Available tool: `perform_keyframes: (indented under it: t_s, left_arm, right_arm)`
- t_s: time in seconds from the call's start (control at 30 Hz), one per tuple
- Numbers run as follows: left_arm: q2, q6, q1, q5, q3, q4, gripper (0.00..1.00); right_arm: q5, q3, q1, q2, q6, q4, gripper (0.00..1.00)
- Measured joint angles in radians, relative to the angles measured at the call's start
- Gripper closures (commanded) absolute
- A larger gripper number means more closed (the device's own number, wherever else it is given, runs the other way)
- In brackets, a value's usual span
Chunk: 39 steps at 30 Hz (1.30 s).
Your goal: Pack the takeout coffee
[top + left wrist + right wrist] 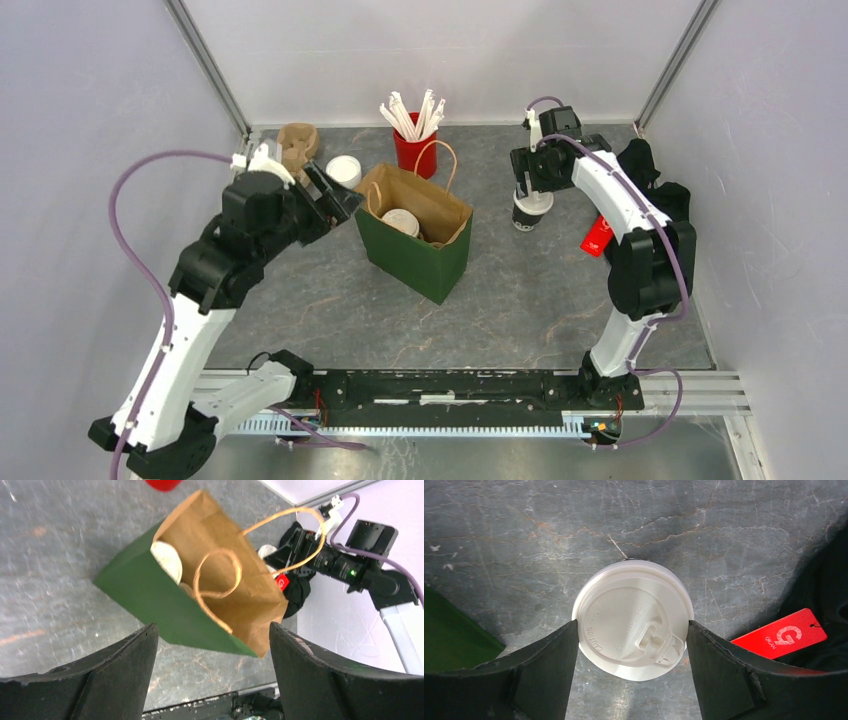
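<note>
- The green paper bag (420, 262) stands open in the middle of the grey stone-patterned table (330, 310), with its brown inside showing and its 2 twine handles loose over the mouth.
- 1 takeout cup (400, 221) is already down inside the bag. Only its white lid shows, tucked against the wall nearest the left arm.
- The left gripper (335, 200) hangs just beside the bag's left top edge. From its wrist camera the 2 black fingers (115, 680) stand wide apart with nothing between them, so it is released, and the bag sits below the gap.
- The second takeout cup (531, 212) is held by the right gripper to the right of the bag, apart from it, black-walled with its white sip lid (633, 617) on.
- The right gripper (530, 190) is down over that cup. Its 2 fingers (539, 680) flank the lid, 1 at each side, right at the rim.
- Those fingers press on the cup.
- A red tag (781, 635) lies on the table just right of this cup.
- Behind the bag stands a red holder (410, 153) full of white sticks (412, 115).
- A stack of white lids (343, 170) sits to the holder's left, near the left gripper.
</note>
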<state>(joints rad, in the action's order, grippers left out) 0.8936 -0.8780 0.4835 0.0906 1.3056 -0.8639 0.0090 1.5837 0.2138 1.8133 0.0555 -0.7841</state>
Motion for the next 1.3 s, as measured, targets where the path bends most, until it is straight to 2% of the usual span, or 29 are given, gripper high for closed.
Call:
perform_keyframes:
  t_s: [0.13, 0.27, 0.37, 0.5, 0.7, 0.83, 1.17, 1.3]
  left_arm:
    - [0.161, 0.079, -0.008, 0.041, 0.239, -0.091, 0.12]
    - [0.335, 0.158, -0.065, 0.029, 0.435, -0.144, 0.12]
    - [0.44, 0.212, -0.121, -0.008, 0.49, -0.166, 0.14]
    - [0.562, 0.278, -0.201, -0.091, 0.528, -0.206, 0.26]
    - [0.663, 0.344, -0.24, -0.266, 0.529, -0.188, 0.26]
    - [0.665, 0.365, -0.239, -0.355, 0.479, -0.15, 0.35]
    - [0.747, 0.416, -0.238, -0.429, 0.41, -0.08, 0.67]
    - [0.764, 0.422, -0.236, -0.431, 0.396, -0.055, 0.86]
  right_arm:
    - [-0.035, -0.002, 0.0, -0.047, 0.0, 0.003, 0.23]
    - [-0.059, -0.021, 0.0, -0.084, 0.0, 0.008, 0.24]
    - [-0.067, -0.044, 0.0, -0.097, 0.0, 0.012, 0.24]
    - [-0.09, -0.081, 0.0, -0.117, 0.0, 0.011, 0.24]
    - [-0.137, -0.142, 0.0, -0.201, -0.001, 0.011, 0.25]
    - [-0.173, -0.153, 0.0, -0.25, 0.0, 0.015, 0.25]
    - [-0.223, -0.14, 0.0, -0.298, -0.009, -0.015, 0.28]
    - [-0.253, -0.127, 0.0, -0.345, -0.009, -0.028, 0.3]
